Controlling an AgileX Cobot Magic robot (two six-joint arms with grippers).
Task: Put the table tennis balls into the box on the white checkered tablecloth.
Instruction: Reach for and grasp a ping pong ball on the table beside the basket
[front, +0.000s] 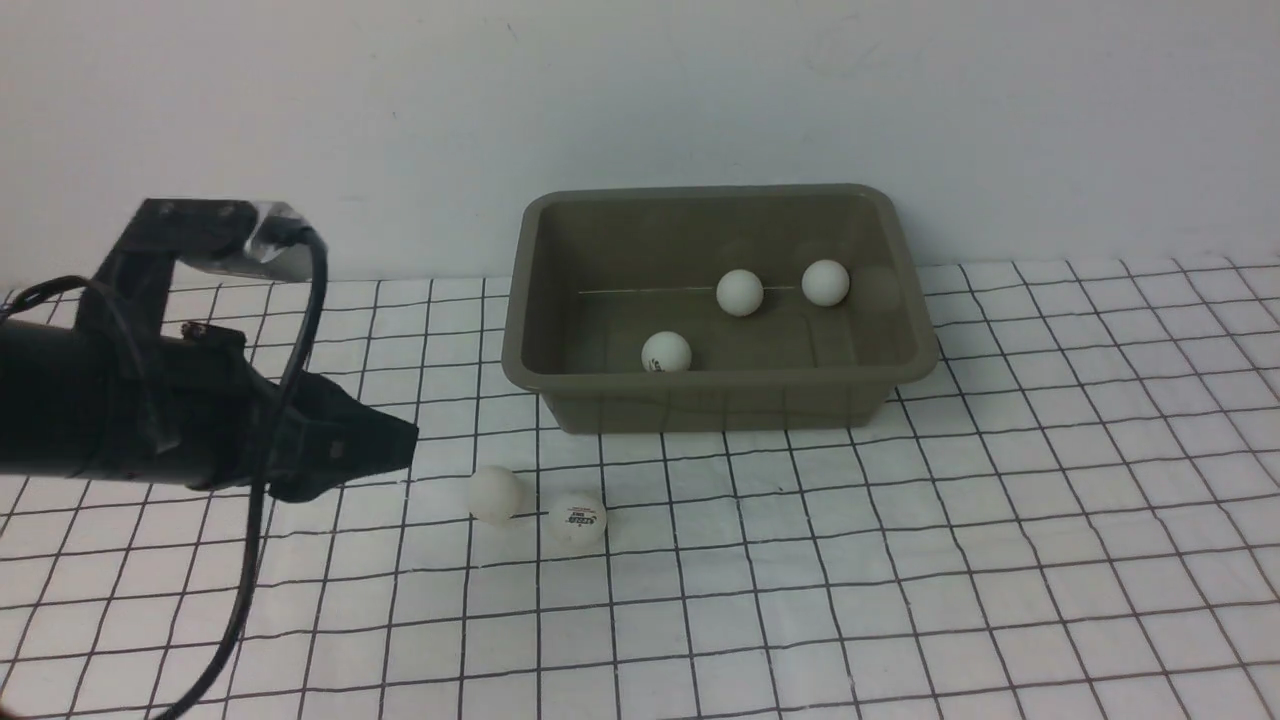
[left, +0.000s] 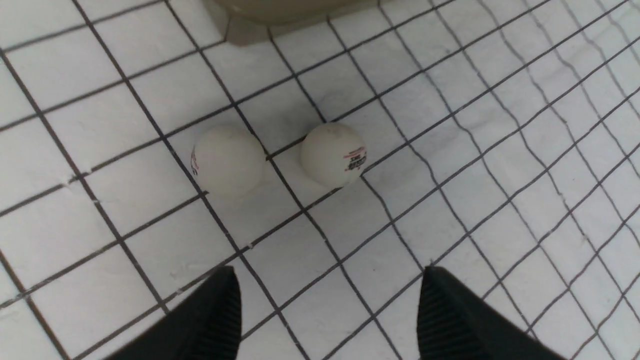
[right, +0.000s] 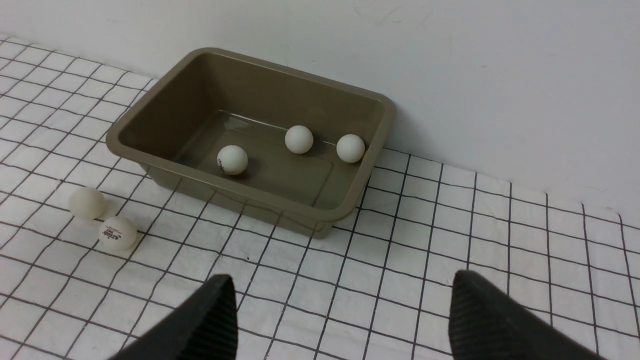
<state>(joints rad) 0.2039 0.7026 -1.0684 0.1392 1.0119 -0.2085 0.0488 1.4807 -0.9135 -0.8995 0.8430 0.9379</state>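
The olive-brown box (front: 905, 300) stands on the white checkered tablecloth (front: 900, 560) near the wall. Three table tennis balls lie inside it (front: 666, 353) (front: 740, 292) (front: 825, 282). Two more balls rest on the cloth in front of the box's left corner: both with a red and dark logo (front: 578, 519). My left gripper (front: 405, 450) hovers just left of this pair, open, with nothing between its fingers (left: 220, 310); both balls (left: 228, 160) (left: 334, 155) lie ahead of it. My right gripper (right: 342, 285) is open and empty, set back from the box (right: 150, 152).
A pale wall (front: 640, 100) rises directly behind the box. The left arm's black cable (front: 300, 330) loops over the cloth at the left. The cloth is slightly wrinkled.
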